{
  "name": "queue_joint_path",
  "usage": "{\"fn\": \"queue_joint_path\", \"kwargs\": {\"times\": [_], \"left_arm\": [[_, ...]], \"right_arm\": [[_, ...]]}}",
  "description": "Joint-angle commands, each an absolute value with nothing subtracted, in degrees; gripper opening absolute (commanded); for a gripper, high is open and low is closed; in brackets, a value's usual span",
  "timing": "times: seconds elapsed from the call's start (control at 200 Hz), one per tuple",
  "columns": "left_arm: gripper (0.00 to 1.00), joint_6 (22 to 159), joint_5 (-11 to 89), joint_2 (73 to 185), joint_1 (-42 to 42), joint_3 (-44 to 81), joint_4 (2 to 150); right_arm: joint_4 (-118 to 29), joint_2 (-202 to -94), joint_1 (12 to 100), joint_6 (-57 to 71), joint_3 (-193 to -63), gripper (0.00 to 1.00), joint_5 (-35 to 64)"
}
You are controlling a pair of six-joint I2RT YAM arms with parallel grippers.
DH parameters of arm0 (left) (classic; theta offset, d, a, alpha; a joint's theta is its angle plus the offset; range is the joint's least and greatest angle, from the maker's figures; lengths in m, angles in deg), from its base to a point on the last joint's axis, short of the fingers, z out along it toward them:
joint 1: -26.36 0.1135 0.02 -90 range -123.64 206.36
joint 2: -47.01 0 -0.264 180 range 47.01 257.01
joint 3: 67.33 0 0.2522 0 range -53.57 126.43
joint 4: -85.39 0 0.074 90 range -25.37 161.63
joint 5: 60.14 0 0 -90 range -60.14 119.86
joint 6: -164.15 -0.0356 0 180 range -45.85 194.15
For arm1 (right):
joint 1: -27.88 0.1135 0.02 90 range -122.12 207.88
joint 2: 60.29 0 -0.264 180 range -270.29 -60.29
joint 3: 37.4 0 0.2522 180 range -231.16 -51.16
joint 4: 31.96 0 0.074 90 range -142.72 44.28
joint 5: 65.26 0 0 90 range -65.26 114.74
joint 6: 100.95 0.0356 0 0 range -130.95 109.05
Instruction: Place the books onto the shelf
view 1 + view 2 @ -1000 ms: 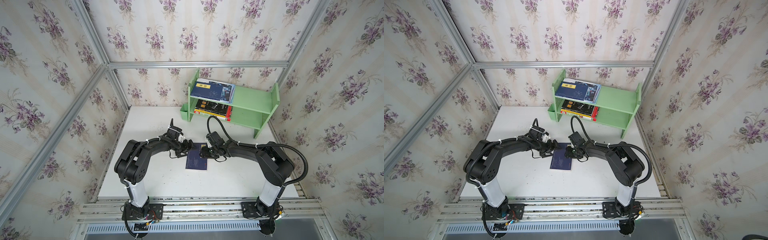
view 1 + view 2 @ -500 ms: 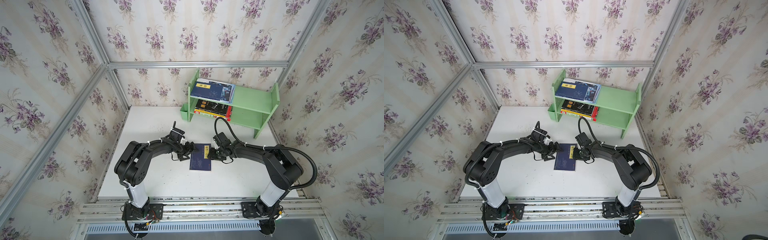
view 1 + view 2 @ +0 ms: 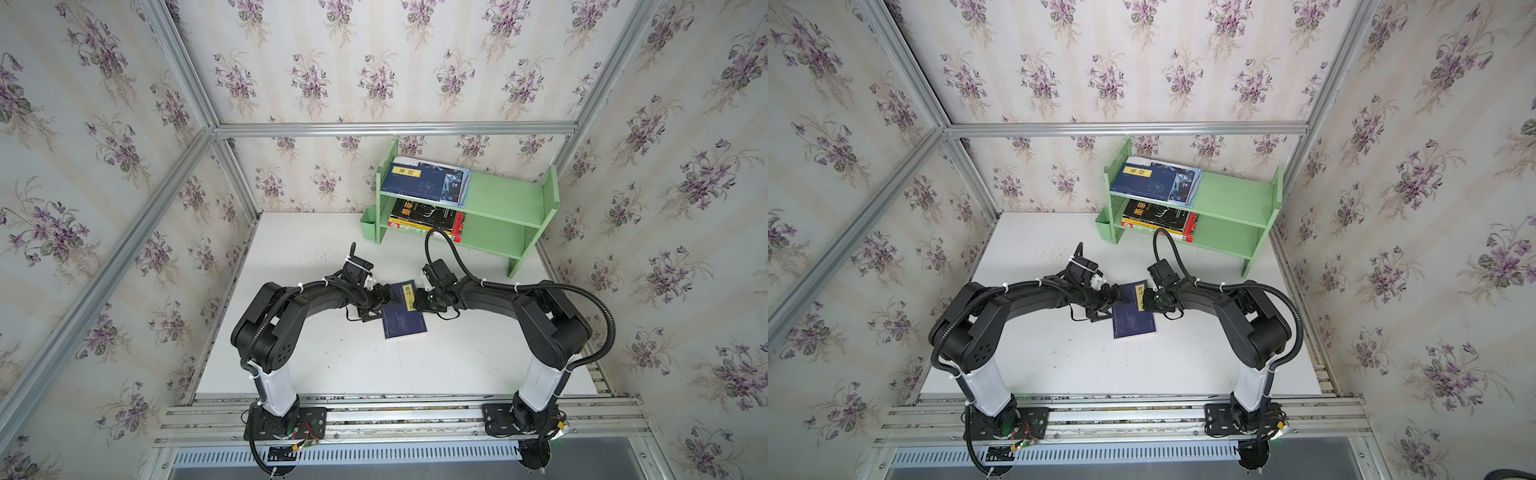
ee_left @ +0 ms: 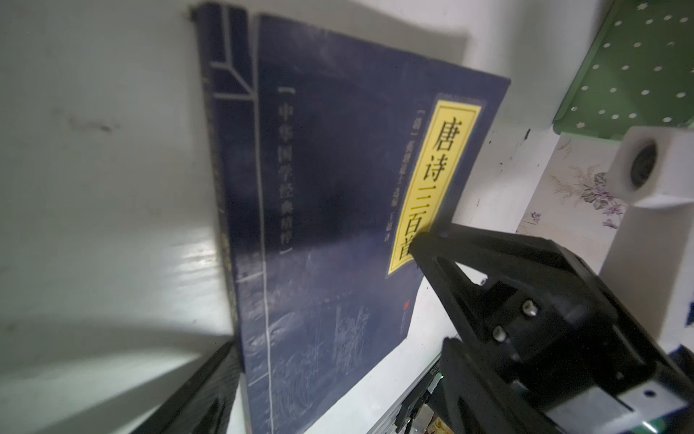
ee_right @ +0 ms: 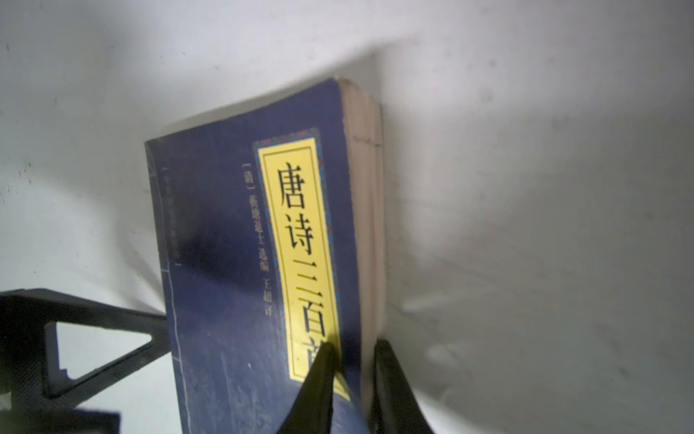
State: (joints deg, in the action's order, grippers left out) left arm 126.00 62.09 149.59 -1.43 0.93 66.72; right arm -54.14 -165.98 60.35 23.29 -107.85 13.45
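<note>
**Right gripper pinches the navy book's page edge**

On my feed the navy book (image 3: 404, 320) with the yellow label sits near the middle of the white table (image 3: 332, 365), well apart from the shelf (image 3: 503, 199) at the back. Its page edge looks lifted off the table while the spine side sits low.

The right gripper (image 5: 356, 379) is clamped on that page edge. One finger (image 5: 319, 375) lies on the cover over the foot of the yellow label, and the other goes under the pages.

The left gripper (image 3: 384, 297) is at the spine side with its jaws wide apart, holding nothing. One of its fingers (image 5: 94, 319) reaches the spine, but I cannot tell whether it presses there.

On the shelf's top tier a second navy book (image 3: 415, 183) lies flat on a white-blue book (image 3: 455, 185). On the lower tier a black book (image 3: 428, 212) with yellow characters tops a small stack. The green cup (image 3: 368, 222) hangs on the shelf's left end.
</note>
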Motion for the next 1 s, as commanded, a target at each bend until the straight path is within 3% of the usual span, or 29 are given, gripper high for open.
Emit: {"fn": "queue_joint_path", "kwargs": {"times": [0.0, 0.275, 0.495, 0.68, 0.849, 0.994], "left_arm": [[0.85, 131.6, 68.8, 147.5, -1.5, -2.1, 86.7], [0.74, 143.9, 70.0, 143.8, 1.2, -10.7, 109.0], [0.69, 146.1, 67.7, 142.1, 1.5, -14.0, 112.2], [0.6, 147.1, 66.0, 142.5, 1.7, -15.3, 108.8], [0.56, 143.6, 63.7, 141.6, 2.0, -13.3, 95.7], [0.4, 139.1, 62.1, 141.0, 2.1, -10.2, 85.8]], "right_arm": [[-58.3, -168.8, 61.3, 23.9, -106.5, 0.2, 6.2], [-58.5, -168.4, 61.3, 23.2, -106.2, 0.2, 6.3], [-60.5, -168.5, 61.2, 21.1, -107.7, 0.2, 6.3], [-61.6, -169.3, 61.2, 19.7, -109.9, 0.2, 5.9], [-61.7, -169.1, 60.9, 19.2, -110.3, 0.2, 5.8], [-61.4, -168.7, 60.8, 19.5, -110.0, 0.2, 6.1]]}}
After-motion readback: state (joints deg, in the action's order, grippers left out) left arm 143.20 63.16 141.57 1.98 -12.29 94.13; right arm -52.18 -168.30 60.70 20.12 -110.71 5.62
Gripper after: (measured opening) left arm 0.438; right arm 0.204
